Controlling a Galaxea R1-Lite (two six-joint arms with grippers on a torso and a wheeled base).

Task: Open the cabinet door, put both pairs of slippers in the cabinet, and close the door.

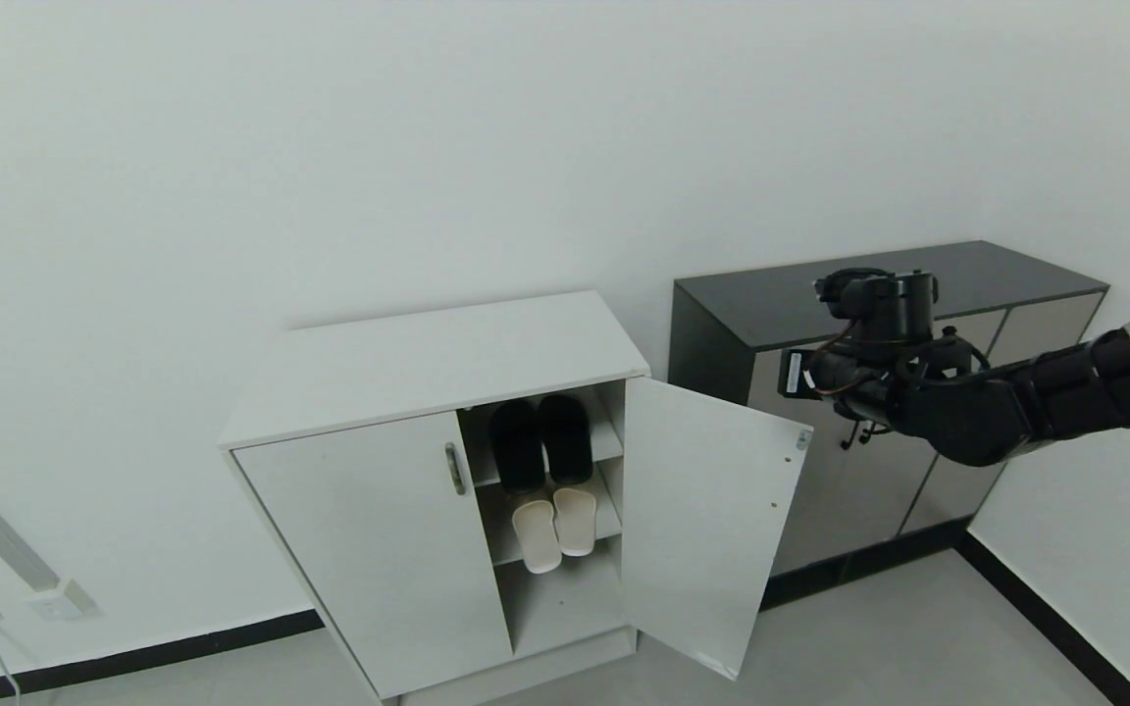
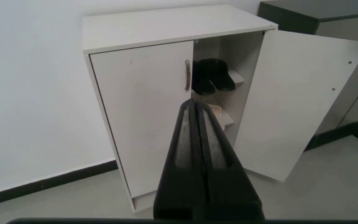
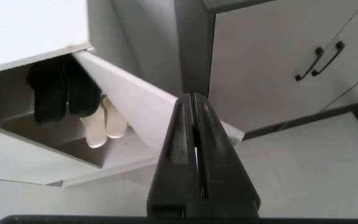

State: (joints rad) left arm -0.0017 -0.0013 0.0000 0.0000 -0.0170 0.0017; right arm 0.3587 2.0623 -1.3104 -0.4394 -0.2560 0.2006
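Closest in, the left gripper (image 2: 196,107) has its jaws pressed flat together with nothing between them, and it faces the white cabinet (image 2: 166,28) from out over the floor (image 1: 869,637). On the other side, the right gripper (image 3: 195,102) is pinched closed on nothing too. It hangs near the top outer corner of the open cabinet door (image 1: 712,510), and as far as I can see it is not touching it. The right arm (image 1: 1016,402) comes in from the right at about the height of the cabinet top.

Now the door itself: the right-hand leaf stands swung wide, out towards the robot, its lower corner over the grey floor. The left-hand door (image 1: 369,539) is flush shut, with its metal handle (image 1: 454,468) upright at the inner edge.

And look inside, both pairs are in! The black slippers (image 1: 540,441) sit side by side on the upper shelf (image 1: 608,438), and the white slippers (image 1: 555,525) sit side by side on the middle shelf (image 1: 608,512) just below.

Further back and to the right, a grey cabinet (image 1: 879,279) with a dark top stands against the white wall (image 1: 428,147), just beside the white one.
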